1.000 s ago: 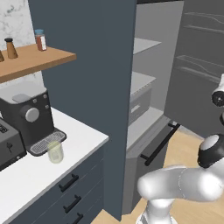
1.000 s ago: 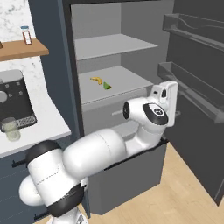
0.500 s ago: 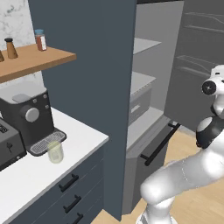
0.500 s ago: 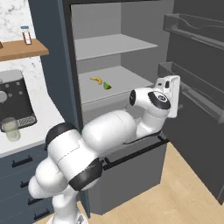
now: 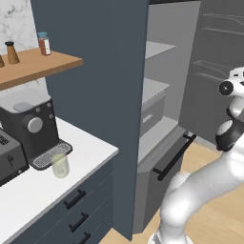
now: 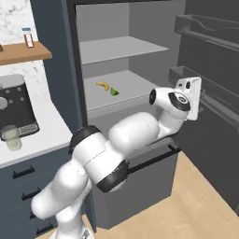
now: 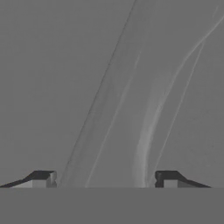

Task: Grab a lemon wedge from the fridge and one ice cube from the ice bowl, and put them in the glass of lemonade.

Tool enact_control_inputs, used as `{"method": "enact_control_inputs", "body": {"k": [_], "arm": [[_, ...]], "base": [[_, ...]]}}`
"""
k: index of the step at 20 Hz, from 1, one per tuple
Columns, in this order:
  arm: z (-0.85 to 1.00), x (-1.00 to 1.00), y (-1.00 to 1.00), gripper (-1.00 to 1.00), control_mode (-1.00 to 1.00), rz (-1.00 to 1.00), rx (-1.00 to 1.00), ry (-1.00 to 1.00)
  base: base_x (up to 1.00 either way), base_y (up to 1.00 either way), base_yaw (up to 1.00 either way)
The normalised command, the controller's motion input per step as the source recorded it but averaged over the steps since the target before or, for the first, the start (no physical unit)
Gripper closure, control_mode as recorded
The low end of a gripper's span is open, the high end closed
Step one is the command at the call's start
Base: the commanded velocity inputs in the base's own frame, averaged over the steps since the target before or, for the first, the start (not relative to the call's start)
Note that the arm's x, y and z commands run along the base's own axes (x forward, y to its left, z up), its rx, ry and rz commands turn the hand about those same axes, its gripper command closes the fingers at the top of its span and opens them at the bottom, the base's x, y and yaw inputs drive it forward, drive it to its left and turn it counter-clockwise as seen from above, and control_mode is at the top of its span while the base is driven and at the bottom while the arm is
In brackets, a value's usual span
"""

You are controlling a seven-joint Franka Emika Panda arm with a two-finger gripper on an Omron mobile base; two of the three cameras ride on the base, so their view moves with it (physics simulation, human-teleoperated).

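The fridge (image 6: 122, 48) stands open. On its middle shelf lies the small green lemon wedge (image 6: 114, 92), next to a yellow curved piece (image 6: 103, 85). The glass of lemonade (image 6: 11, 138) (image 5: 60, 165) stands on the white counter in front of the coffee machine. My gripper (image 7: 105, 179) is open with nothing between its fingertips and faces a plain grey surface at close range. In the right base view my hand (image 6: 190, 97) is right of the wedge's shelf, up against the inside of the open fridge door (image 6: 210, 70). The ice bowl and ice cube are out of view.
A black coffee machine (image 5: 29, 127) and a toaster (image 5: 8, 158) stand on the counter (image 5: 71, 176). A wooden shelf (image 5: 38, 64) above holds small jars. The fridge's lower drawer (image 5: 169, 159) with its black bar handle juts out below the shelves.
My arm has risen and stretched out, and the hand has moved slightly right toward the open fridge door. The wedge and the glass have not moved.
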Motion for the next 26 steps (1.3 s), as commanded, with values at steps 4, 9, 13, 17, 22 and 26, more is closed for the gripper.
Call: {"method": "enact_control_inputs", "body": {"k": [4,9,13,17,22,26], "arm": [[-0.15,0.21,-0.31,-1.0,-1.0,-0.02,0.02,0.01],[0.01,0.15,-0.1,-1.0,-1.0,-0.02,0.01,0.03],[0.42,-0.02,0.43,-1.0,-1.0,-0.05,0.0,0.04],[0.57,-0.15,0.56,-1.0,-1.0,-0.09,0.0,0.03],[0.47,-0.76,0.57,-1.0,-1.0,-0.11,0.0,0.0],[0.31,-0.84,0.68,-1.0,-1.0,-0.11,0.0,-0.02]], "base": [[0.0,0.0,0.0],[0.0,0.0,0.0],[0.0,0.0,0.0],[0.0,0.0,0.0],[0.0,0.0,0.0],[0.0,0.0,0.0]]}}
